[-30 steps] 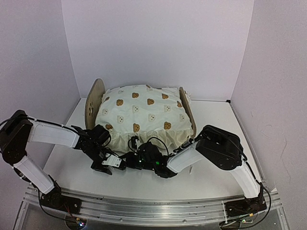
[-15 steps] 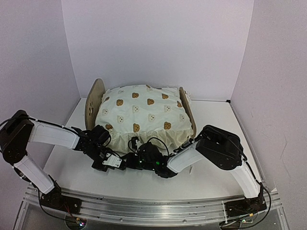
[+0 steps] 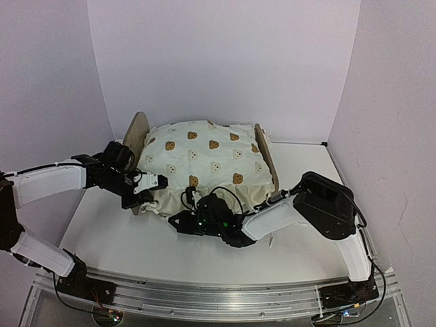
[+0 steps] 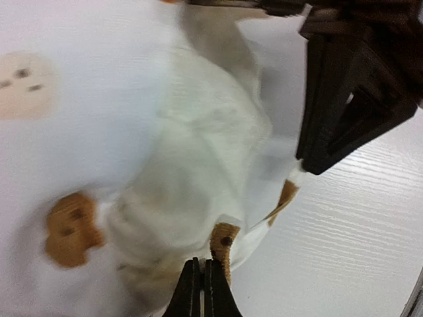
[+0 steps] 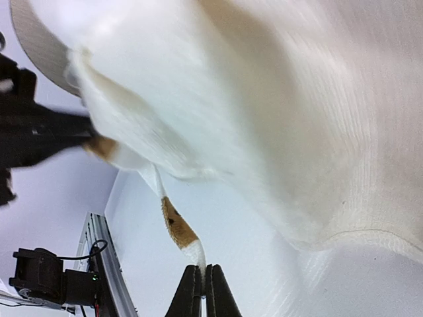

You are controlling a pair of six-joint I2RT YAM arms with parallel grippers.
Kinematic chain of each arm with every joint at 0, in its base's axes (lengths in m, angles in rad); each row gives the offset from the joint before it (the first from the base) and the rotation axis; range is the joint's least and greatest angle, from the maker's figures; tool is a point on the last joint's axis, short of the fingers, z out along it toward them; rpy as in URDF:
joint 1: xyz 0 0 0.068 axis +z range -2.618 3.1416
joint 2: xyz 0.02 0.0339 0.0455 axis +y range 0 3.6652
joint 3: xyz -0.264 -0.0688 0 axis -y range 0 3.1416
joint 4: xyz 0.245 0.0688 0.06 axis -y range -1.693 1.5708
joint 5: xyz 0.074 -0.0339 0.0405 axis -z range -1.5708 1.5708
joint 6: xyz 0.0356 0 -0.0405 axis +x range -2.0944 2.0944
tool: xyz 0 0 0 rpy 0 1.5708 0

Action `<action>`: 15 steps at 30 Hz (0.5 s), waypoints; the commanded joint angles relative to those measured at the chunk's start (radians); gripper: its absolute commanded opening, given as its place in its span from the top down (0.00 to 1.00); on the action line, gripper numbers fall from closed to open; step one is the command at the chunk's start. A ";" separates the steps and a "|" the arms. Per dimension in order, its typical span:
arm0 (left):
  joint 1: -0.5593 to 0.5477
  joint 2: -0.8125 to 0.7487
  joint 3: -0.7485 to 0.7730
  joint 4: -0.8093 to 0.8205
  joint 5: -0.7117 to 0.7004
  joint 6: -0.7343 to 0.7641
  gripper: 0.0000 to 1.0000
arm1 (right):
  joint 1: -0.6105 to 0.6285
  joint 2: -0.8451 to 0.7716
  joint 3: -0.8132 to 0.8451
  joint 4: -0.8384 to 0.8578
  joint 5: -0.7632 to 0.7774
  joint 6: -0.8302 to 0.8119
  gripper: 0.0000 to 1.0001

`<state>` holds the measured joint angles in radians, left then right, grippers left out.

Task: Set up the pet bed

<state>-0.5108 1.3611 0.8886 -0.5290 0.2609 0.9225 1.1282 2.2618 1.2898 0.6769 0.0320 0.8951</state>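
The pet bed stands at the table's back in the top view, with its wooden headboard (image 3: 135,144) on the left and its footboard (image 3: 268,162) on the right. The cream bear-print bedding (image 3: 204,158) covers it and hides the striped base. My left gripper (image 3: 161,182) is at the bed's near left corner, shut on a thin tie of the bedding (image 4: 198,198). My right gripper (image 3: 178,219) is low in front of the bed, shut on a thin stretched tie of the same fabric (image 5: 178,228). The headboard's edge also shows in the right wrist view (image 5: 36,46).
The white table (image 3: 102,238) runs in front of and beside the bed. Lilac walls close in the left, back and right. A metal rail (image 3: 204,296) holding the arm bases runs along the near edge. The right arm's cables lie near the bedding's front ruffle.
My left arm has swung from the table in front of the bed up and back to the bed's near left corner, pulling bedding with it. My right gripper has barely moved.
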 commanded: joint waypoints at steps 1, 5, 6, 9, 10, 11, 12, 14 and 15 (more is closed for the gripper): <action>0.047 -0.128 0.078 -0.126 0.027 -0.136 1.00 | 0.004 -0.073 -0.010 -0.055 0.028 -0.049 1.00; 0.061 -0.182 0.184 -0.147 -0.025 -0.201 1.00 | 0.005 -0.085 0.011 -0.137 0.044 -0.082 1.00; 0.063 -0.190 0.216 -0.139 -0.052 -0.209 1.00 | 0.005 -0.088 0.016 -0.163 0.050 -0.092 1.00; 0.071 -0.218 0.292 -0.055 -0.191 -0.179 1.00 | 0.004 -0.084 0.030 -0.224 0.060 -0.118 1.00; 0.079 -0.231 0.306 -0.017 -0.230 -0.146 1.00 | 0.004 -0.075 0.035 -0.242 0.058 -0.121 1.00; 0.087 -0.244 0.309 0.015 -0.267 -0.105 1.00 | 0.004 -0.065 0.041 -0.256 0.053 -0.121 1.00; 0.094 -0.257 0.305 0.045 -0.308 -0.048 1.00 | 0.004 -0.054 0.045 -0.264 0.045 -0.119 1.00; 0.107 -0.281 0.295 0.101 -0.348 0.031 1.00 | 0.004 -0.031 0.045 -0.282 0.026 -0.111 1.00; 0.117 -0.285 0.292 0.116 -0.363 0.062 1.00 | 0.005 -0.022 0.037 -0.289 0.022 -0.103 1.00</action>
<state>-0.4244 1.1383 1.1395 -0.6020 0.0508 0.8312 1.1282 2.2215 1.3042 0.4629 0.0681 0.8038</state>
